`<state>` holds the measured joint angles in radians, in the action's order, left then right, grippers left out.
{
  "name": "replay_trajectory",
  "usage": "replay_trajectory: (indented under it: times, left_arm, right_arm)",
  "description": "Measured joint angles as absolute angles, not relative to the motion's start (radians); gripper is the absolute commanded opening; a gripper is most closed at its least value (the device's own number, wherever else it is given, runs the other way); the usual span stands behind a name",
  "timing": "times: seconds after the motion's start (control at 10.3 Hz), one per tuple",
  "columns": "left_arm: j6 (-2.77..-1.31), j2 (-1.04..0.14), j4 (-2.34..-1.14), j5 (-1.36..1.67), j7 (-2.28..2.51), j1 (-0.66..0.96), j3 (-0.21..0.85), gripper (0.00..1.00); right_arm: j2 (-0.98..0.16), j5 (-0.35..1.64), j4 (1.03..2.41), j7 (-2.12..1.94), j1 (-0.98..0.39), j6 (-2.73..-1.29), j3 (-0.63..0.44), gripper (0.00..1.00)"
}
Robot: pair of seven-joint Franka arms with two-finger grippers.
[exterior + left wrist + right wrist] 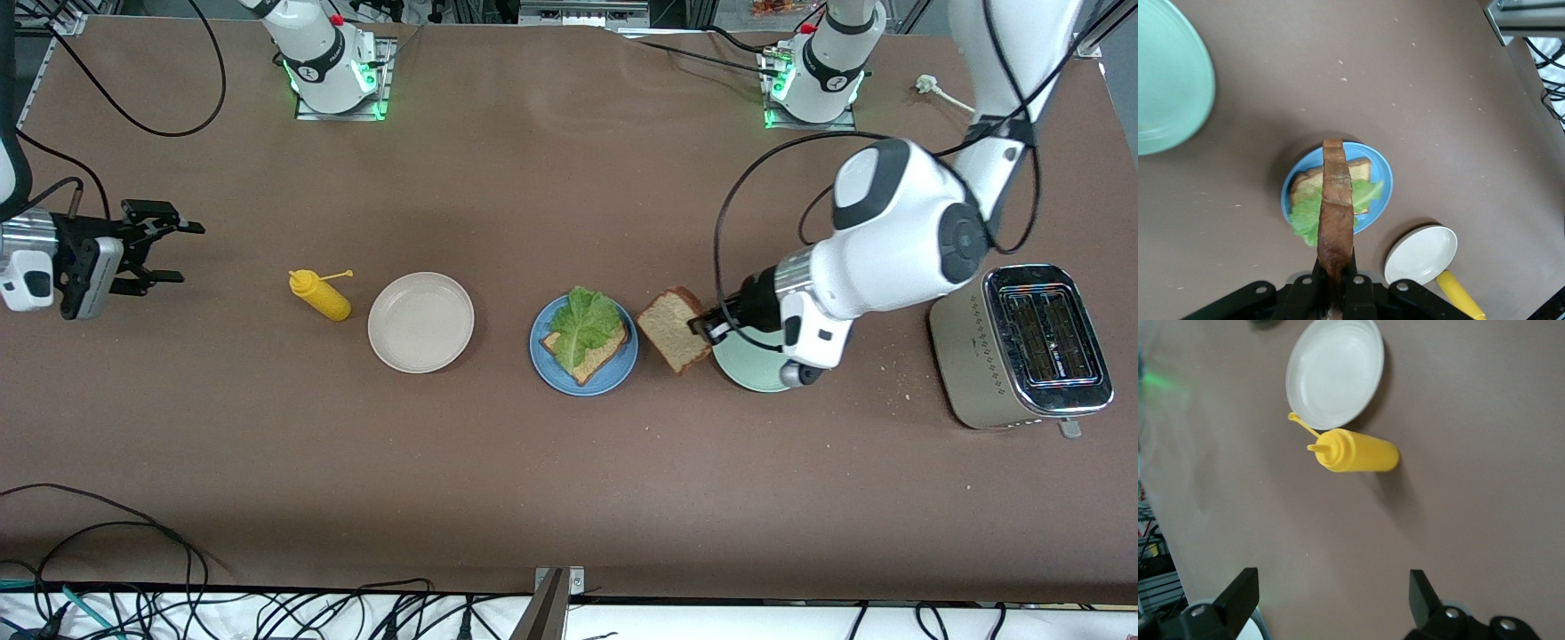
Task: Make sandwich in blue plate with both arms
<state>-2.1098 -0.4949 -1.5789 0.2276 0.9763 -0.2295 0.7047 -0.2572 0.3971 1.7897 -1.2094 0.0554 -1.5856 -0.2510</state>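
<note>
Brown bread, second slice (676, 330), is pinched by one edge in the left gripper (711, 325), jaws clamped tight on the crust. Slice hangs in the air over the table between the blue plate (584, 374) and the mint-green plate (745, 366), tilted, long axis running from the fingers toward the blue plate. In the left wrist view the slice (1336, 207) shows edge-on, sticking straight out from the gripper (1335, 283), with the blue plate (1380, 165) right past its free end.

On the blue plate: bottom slice (593, 353) with the lettuce leaf (583, 321) on top, so the sandwich is missing only its lid. Blue plate sits mid-table, between the beige plate (420, 321) and the mint-green one.

Key relation: open sandwich lies just beside the held slice, toward the right arm's end of the table; left arm is clearly the nearer one. Likely a short carry over the lettuce, then lay flat and release.

Left arm reaches down from its base, forearm bent low, wrist pointing mostly down over the mint-green plate.

Right gripper (160, 252) waits with jaws wide apart, holding nothing, over bare table at its own end, near the yellow mustard bottle (322, 297). Toaster (1022, 345) stands at the left arm's end.
</note>
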Motion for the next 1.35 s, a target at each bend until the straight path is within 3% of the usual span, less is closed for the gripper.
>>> replay_trajectory:
  times: [0.48,0.97,1.35]
  left_arm:
    - [-2.296,-0.602,-1.594,0.228,0.997,-0.089,0.704,0.0]
    - [-2.494,-0.655,-1.622,0.228,1.015,0.023,0.696,0.0]
    - [-2.525,-0.681,-1.623,0.228,1.015,0.088,0.631,0.0]
  right_arm:
    - [-0.17,0.142,1.753,-0.663,0.014,-1.742,-0.189,1.0]
    - [-0.003,0.027,1.75,-0.15,-0.035,-1.735,-0.109,1.0]
    - [0.012,0.024,1.719,-0.087,-0.009,-1.676,-0.081,1.0]
